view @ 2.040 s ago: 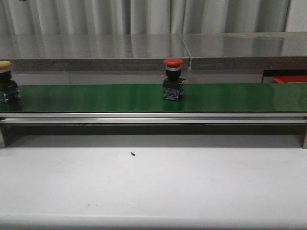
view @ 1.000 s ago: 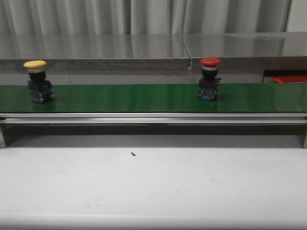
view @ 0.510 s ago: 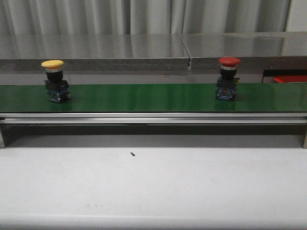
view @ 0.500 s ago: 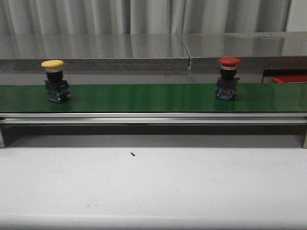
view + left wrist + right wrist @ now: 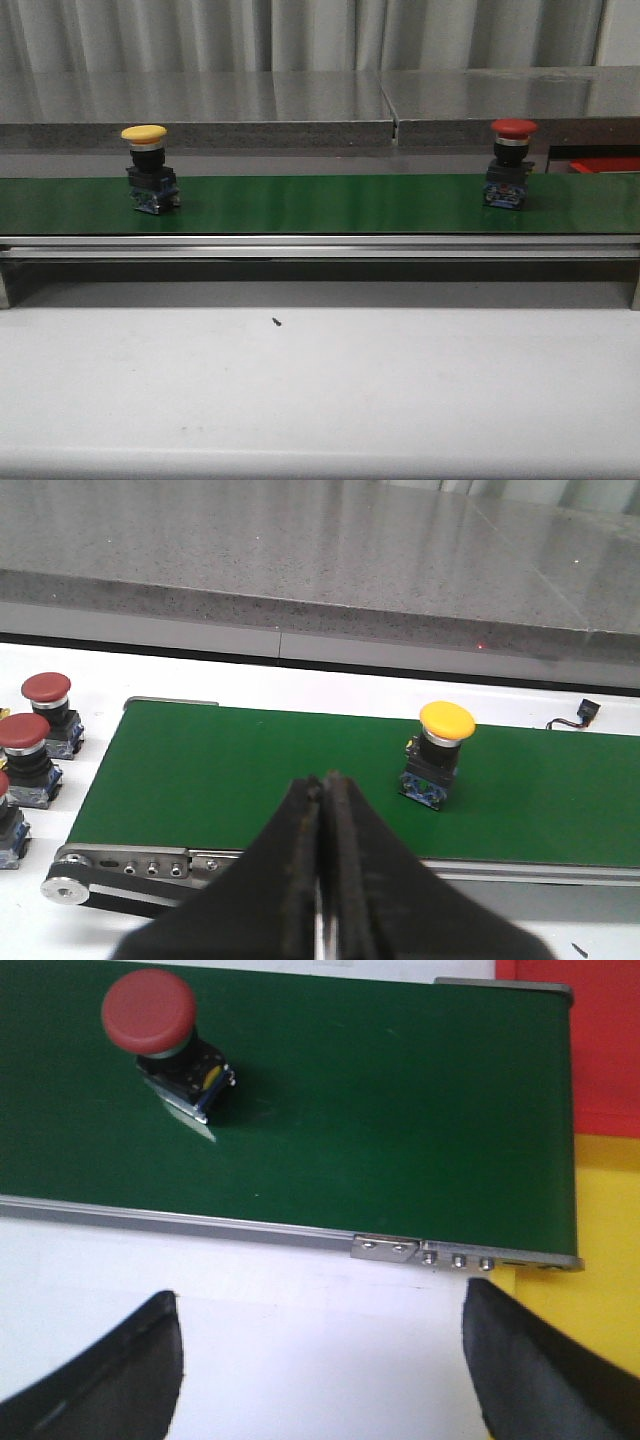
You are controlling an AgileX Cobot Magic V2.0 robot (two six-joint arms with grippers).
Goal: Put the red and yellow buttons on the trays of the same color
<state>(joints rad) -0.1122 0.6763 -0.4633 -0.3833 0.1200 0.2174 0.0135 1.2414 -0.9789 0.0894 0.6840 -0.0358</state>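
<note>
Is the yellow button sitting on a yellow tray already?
No, the yellow button stands on the green belt, not on any tray.

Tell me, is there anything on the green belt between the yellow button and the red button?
No. In the front view, only bare green conveyor belt lies between the yellow mushroom-cap button and the red mushroom-cap button.

belt (image 5: pixel 320 203) green | yellow button (image 5: pixel 150 168) | red button (image 5: pixel 510 163) | tray (image 5: pixel 604 1050) red
</note>
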